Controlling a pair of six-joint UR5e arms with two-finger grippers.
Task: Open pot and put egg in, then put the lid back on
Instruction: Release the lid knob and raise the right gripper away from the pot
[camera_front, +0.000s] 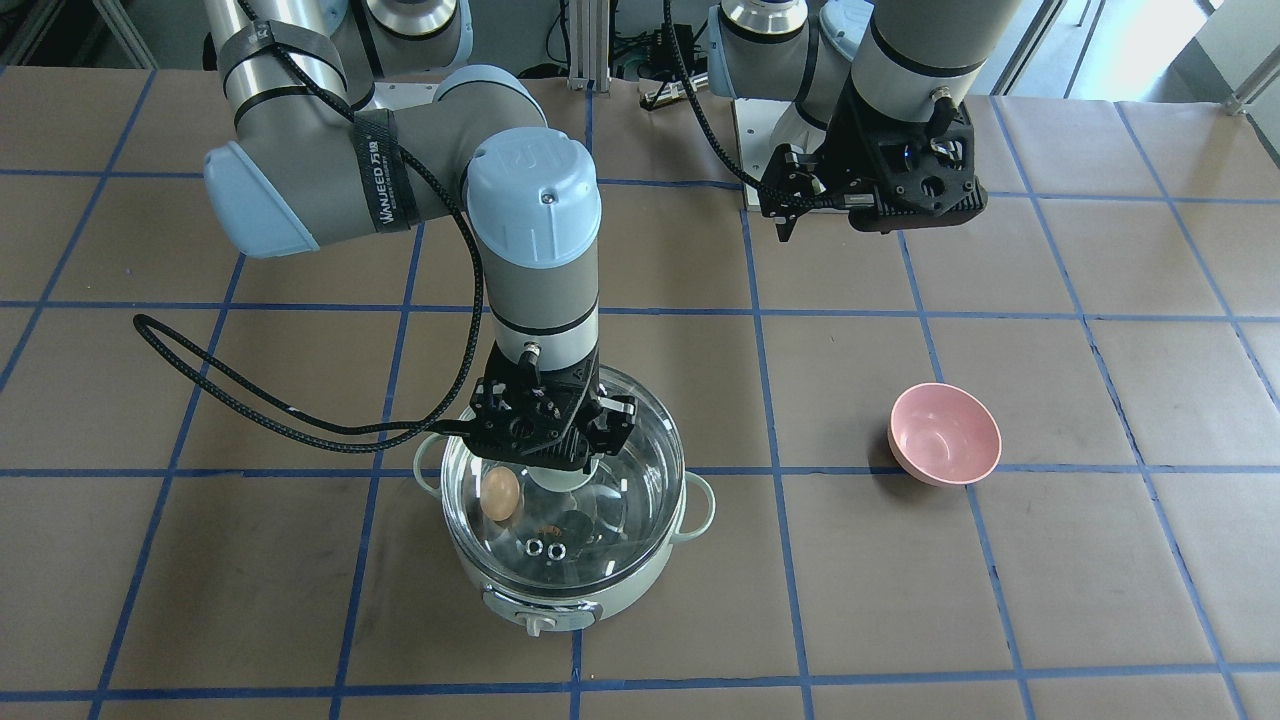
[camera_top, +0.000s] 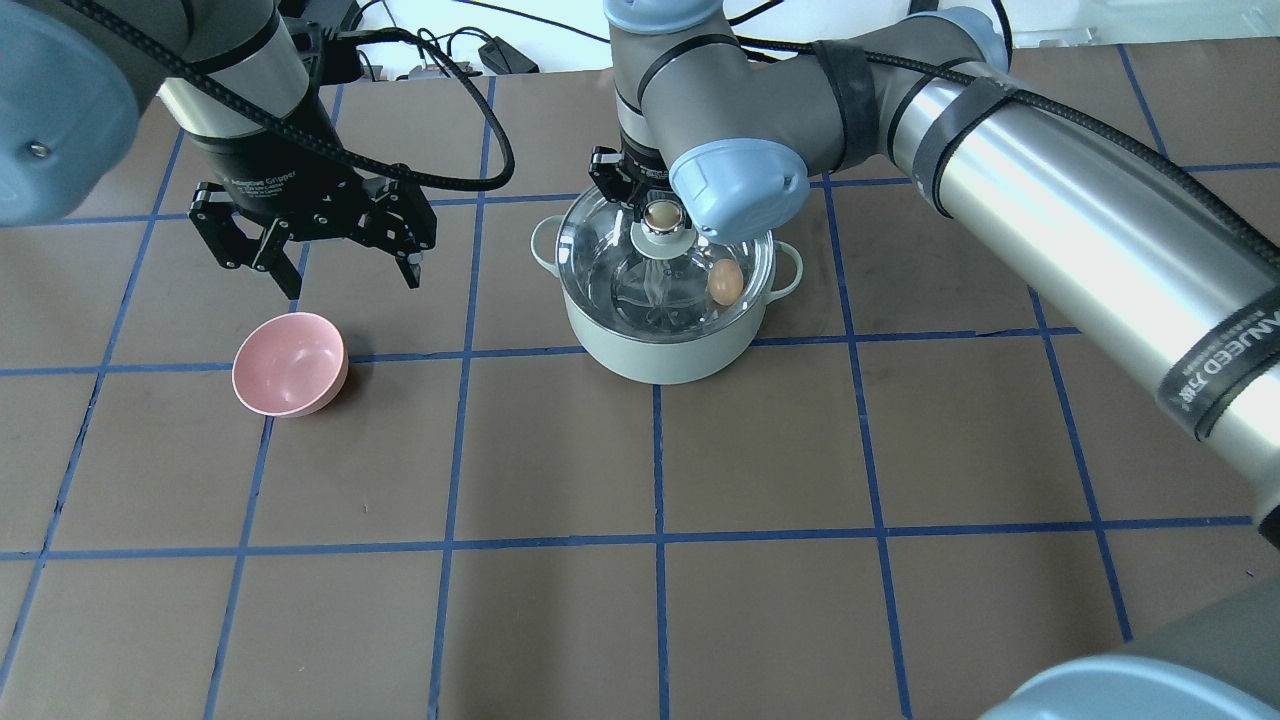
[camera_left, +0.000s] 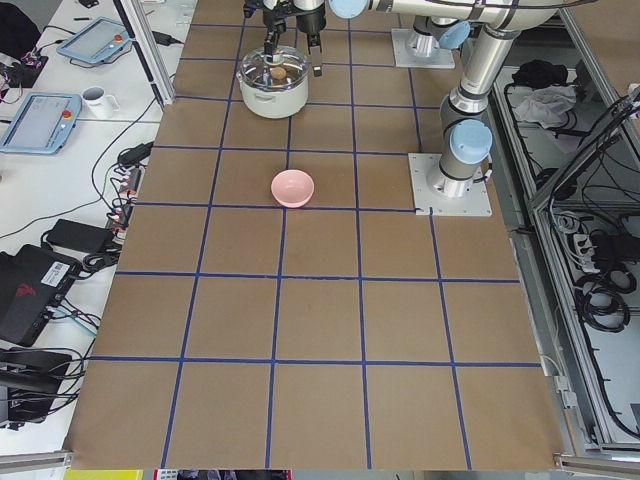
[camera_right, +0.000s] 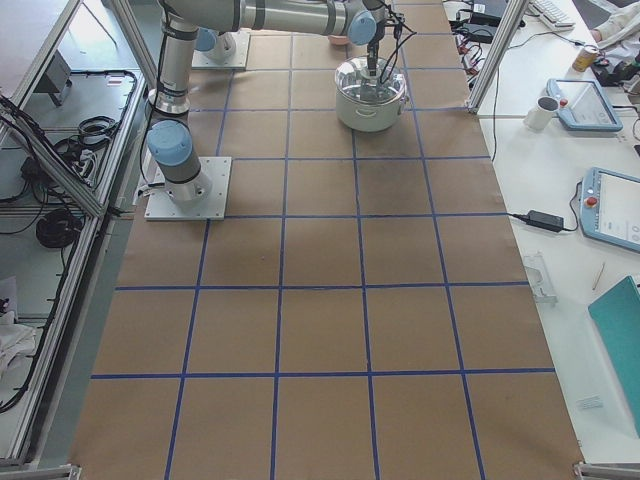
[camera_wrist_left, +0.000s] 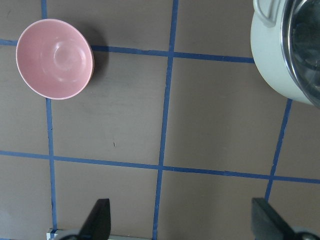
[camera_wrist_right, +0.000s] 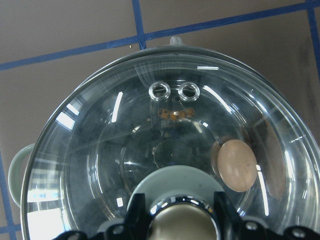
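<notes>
The pale mint-green pot (camera_front: 560, 600) stands on the table with the clear glass lid (camera_front: 625, 505) sitting on it. The tan egg (camera_front: 501, 493) lies inside, seen through the glass, also in the overhead view (camera_top: 725, 281) and the right wrist view (camera_wrist_right: 236, 165). My right gripper (camera_front: 560, 468) is straight above the lid, its fingers opening on both sides of the beige knob (camera_wrist_right: 181, 222). My left gripper (camera_top: 352, 282) is open and empty, hovering above the table to the pot's left, behind the pink bowl (camera_top: 290, 363).
The pink bowl (camera_front: 945, 433) sits empty on the brown paper with blue tape lines. The pot's side (camera_wrist_left: 275, 60) shows at the top right of the left wrist view. The right arm's cable (camera_front: 250, 400) loops beside the pot.
</notes>
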